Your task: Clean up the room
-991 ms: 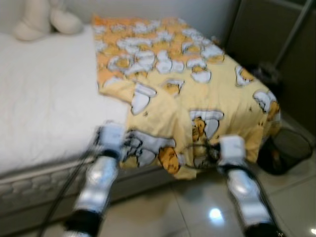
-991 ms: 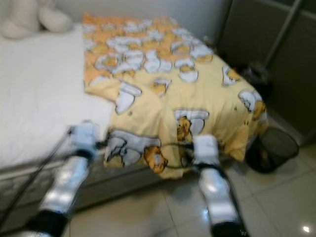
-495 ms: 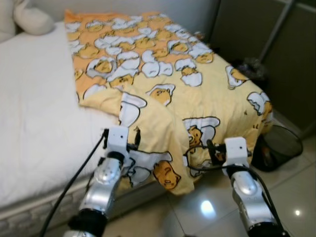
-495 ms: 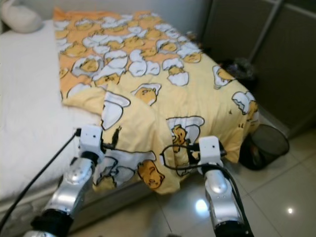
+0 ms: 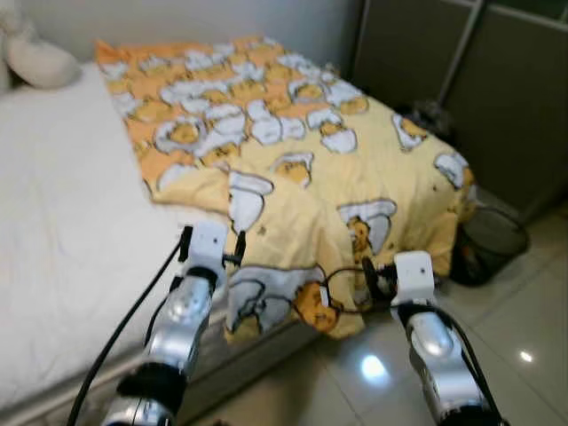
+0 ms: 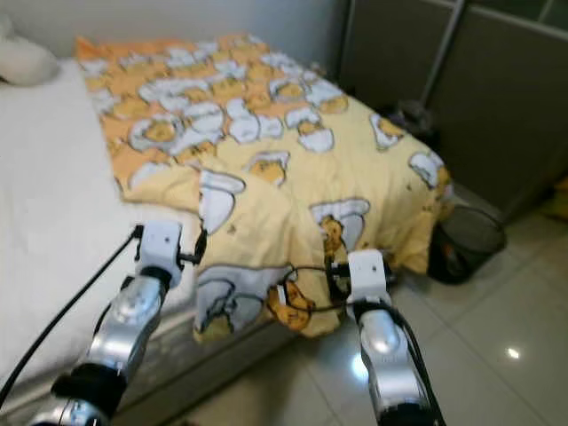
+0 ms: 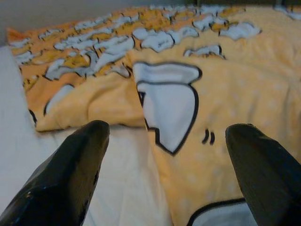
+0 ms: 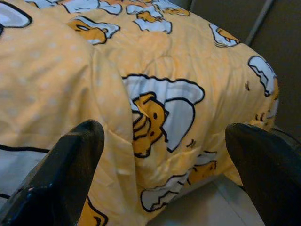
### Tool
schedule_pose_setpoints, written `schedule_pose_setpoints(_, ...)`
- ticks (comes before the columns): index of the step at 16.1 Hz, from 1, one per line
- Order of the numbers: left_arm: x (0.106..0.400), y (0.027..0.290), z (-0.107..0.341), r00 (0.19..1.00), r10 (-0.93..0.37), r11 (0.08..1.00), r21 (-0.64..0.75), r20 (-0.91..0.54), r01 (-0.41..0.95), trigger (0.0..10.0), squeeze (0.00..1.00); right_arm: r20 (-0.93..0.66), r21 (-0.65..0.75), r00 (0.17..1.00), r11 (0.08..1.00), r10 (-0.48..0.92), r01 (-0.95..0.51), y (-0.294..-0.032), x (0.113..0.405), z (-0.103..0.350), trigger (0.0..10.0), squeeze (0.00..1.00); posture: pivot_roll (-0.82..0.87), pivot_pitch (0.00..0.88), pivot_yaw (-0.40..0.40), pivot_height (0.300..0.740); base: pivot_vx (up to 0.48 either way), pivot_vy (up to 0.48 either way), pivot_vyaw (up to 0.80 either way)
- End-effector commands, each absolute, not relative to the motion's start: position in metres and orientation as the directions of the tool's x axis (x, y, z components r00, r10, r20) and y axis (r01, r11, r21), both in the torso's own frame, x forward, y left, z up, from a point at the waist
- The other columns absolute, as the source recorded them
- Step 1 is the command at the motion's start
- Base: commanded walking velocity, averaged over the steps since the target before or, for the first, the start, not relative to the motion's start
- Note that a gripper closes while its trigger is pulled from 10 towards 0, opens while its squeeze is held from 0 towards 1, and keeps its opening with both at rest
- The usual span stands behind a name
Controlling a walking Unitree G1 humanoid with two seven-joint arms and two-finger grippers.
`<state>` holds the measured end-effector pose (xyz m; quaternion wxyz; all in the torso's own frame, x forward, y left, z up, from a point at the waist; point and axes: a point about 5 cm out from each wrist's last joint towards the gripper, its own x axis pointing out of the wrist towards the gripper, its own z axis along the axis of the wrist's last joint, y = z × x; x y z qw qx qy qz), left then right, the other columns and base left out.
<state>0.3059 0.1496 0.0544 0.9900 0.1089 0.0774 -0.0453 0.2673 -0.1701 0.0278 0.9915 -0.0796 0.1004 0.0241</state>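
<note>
Well, no legible text: yellow blanket [image 5: 355, 169] w/ cartoon egg prints on white mattress [image 5: 62, 222]. Left gripper [image 7: 164, 155] & right gripper [image 8: 164, 155] both spread wide, holding nothing.

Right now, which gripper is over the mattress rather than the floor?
The left gripper: it sits open above the white mattress, at the edge of the yellow blanket. The right gripper hangs open off the bed's corner, over the tiled floor.

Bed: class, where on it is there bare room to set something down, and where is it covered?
Bare: the white sheet to the left of the blanket. Covered: the right half and foot corner, where both end effectors, left and right, point, fingers open.
</note>
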Motion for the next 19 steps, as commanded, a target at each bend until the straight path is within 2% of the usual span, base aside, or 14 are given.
schedule_pose_setpoints(1,0.308,0.153,0.053,0.982,-0.058,0.971,0.219,-0.177,0.097,10.0,0.0,-0.191,-0.143,0.981,0.987,0.038,-0.067,-0.17,0.268,0.03,10.0,0.0,-0.02,0.0,0.005,0.727,0.0,0.0,0.0)
schedule_pose_setpoints(2,0.309,0.152,0.055,0.983,-0.07,0.974,0.2,-0.167,0.103,10.0,1.0,-0.193,-0.145,0.98,0.987,0.043,-0.072,-0.169,0.267,0.03,10.0,0.0,-0.02,0.0,0.005,0.727,0.0,0.0,0.0)
schedule_pose_setpoints(4,0.308,0.151,0.058,0.986,-0.088,0.969,0.216,-0.145,0.118,10.0,1.0,-0.194,-0.145,0.98,0.987,0.045,-0.074,-0.169,0.266,0.029,10.0,0.0,-0.02,0.0,0.01,0.727,0.0,0.0,0.0)
schedule_pose_setpoints(8,0.306,0.148,0.046,0.975,-0.104,0.961,0.234,-0.198,0.15,10.0,1.0,-0.183,-0.134,0.982,0.989,0.045,-0.07,-0.169,0.262,0.031,10.0,0.0,-0.03,0.0,0.007,0.727,0.0,0.0,0.0)
schedule_pose_setpoints(9,0.31,0.152,0.042,0.969,-0.087,0.96,0.241,-0.232,0.144,10.0,0.0,-0.184,-0.127,0.982,0.989,0.051,-0.076,-0.168,0.257,0.031,10.0,0.0,-0.04,0.0,-0.004,0.727,0.0,0.0,0.0)
schedule_pose_setpoints(10,0.312,0.155,0.04,0.964,-0.077,0.96,0.242,-0.253,0.14,10.0,0.0,-0.187,-0.128,0.98,0.988,0.064,-0.089,-0.167,0.253,0.031,10.0,0.0,-0.05,0.0,-0.011,0.727,0.0,0.0,0.0)
schedule_pose_setpoints(13,0.322,0.154,0.039,0.956,-0.061,0.96,0.247,-0.286,0.135,10.0,0.0,-0.201,-0.142,0.969,0.974,0.145,-0.175,-0.164,0.219,0.033,10.0,0.0,-0.11,0.107,-0.039,0.727,0.0,0.0,0.0)
schedule_pose_setpoints(15,0.324,0.151,0.04,0.956,-0.049,0.962,0.242,-0.289,0.123,10.0,0.0,-0.204,-0.133,0.961,0.967,0.188,-0.217,-0.161,0.205,0.036,10.0,0.0,-0.12,0.144,-0.048,0.727,0.0,0.0,0.0)
schedule_pose_setpoints(16,0.327,0.146,0.04,0.954,-0.044,0.961,0.248,-0.297,0.121,10.0,0.0,-0.22,-0.117,0.947,0.958,0.233,-0.263,-0.158,0.19,0.037,10.0,0.0,-0.15,0.2,-0.066,0.727,0.0,0.0,0.0)
schedule_pose_setpoints(18,0.327,0.143,0.039,0.953,-0.029,0.963,0.247,-0.302,0.107,10.0,0.0,-0.242,-0.11,0.936,0.951,0.256,-0.288,-0.158,0.176,0.038,10.0,0.0,-0.16,0.22,-0.072,0.727,0.0,0.0,0.0)
schedule_pose_setpoints(19,0.328,0.145,0.039,0.955,0.006,0.966,0.248,-0.296,0.07,10.0,0.0,-0.267,-0.11,0.927,0.947,0.264,-0.301,-0.161,0.165,0.04,10.0,0.0,-0.19,0.266,-0.086,0.727,0.0,0.0,0.0)
